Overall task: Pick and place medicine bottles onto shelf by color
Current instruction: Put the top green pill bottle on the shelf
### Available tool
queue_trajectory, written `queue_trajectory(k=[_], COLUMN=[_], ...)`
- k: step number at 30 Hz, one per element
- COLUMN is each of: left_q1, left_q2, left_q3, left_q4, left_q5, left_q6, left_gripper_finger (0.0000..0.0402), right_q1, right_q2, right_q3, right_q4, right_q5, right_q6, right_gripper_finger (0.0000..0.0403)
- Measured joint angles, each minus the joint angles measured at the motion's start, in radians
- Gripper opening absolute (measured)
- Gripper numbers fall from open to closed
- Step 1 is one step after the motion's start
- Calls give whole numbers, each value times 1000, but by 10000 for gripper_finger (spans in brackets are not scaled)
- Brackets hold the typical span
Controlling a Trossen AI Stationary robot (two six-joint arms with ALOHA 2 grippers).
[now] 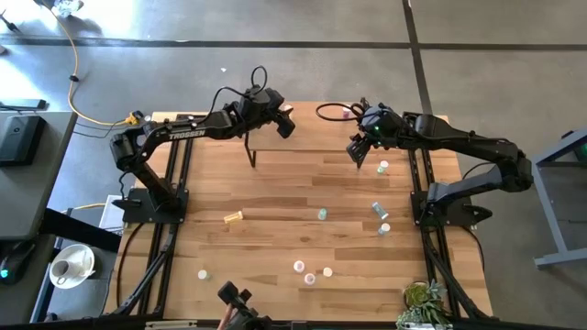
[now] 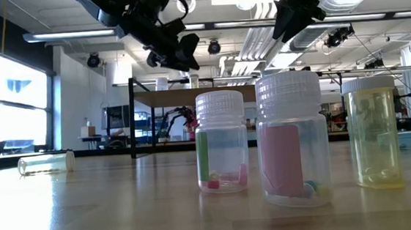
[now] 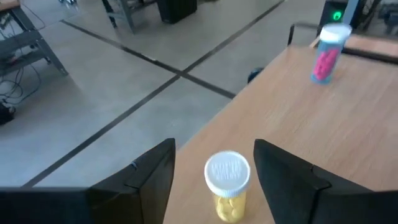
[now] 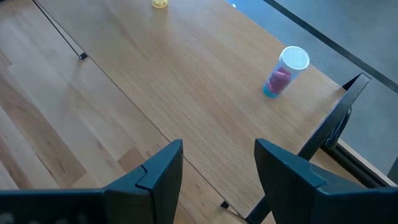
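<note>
A yellow medicine bottle (image 3: 227, 186) with a white cap stands upright on the shelf (image 3: 298, 124), close to its edge. My left gripper (image 3: 214, 144) is open, with one finger on each side of this bottle and a gap showing on both sides. A pink medicine bottle (image 3: 326, 53) stands farther along the shelf, near its right corner (image 4: 283, 73). My right gripper (image 4: 219, 146) hangs open over the shelf (image 1: 312, 128) with nothing between its fingers. In the high view the left gripper (image 1: 284, 119) is at the shelf's left end and the right gripper (image 1: 358, 151) at its right end.
Loose bottles are scattered on the table: a yellow one lying on its side (image 1: 233, 216), teal ones (image 1: 322, 214) (image 1: 378, 209), and several pale ones near the front edge (image 1: 310, 275). In the low view, three bottles (image 2: 292, 145) stand close to the camera. A plant (image 1: 424, 298) sits at the near right corner.
</note>
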Motion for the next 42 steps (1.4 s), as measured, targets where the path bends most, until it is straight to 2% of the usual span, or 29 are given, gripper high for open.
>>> queue_trajectory(k=[10,20,24,27,30,42], left_q1=[-38,-118,-142,-161,-190,-255], left_q2=[-133,-267,-299,-317,-325,-324], left_q3=[0,0,-11,-42,-90,-283], left_q4=[-42,-246,-316,-315,-268,-29], left_q5=[35,57,148,236,273,280], left_q6=[0,42,50,24,3,-47], left_gripper_finger=[208,209,209,208,207,207], right_q1=[0,0,2,9,28,191], right_q2=[0,-25,-75,-116,-153,-198], right_q3=[0,0,0,0,0,-1], right_q4=[0,-23,-52,-81,-134,-454], right_q5=[0,1,7,16,23,196], right_q6=[-8,-8,16,50,89,343], right_gripper_finger=[190,190,190,190,190,190])
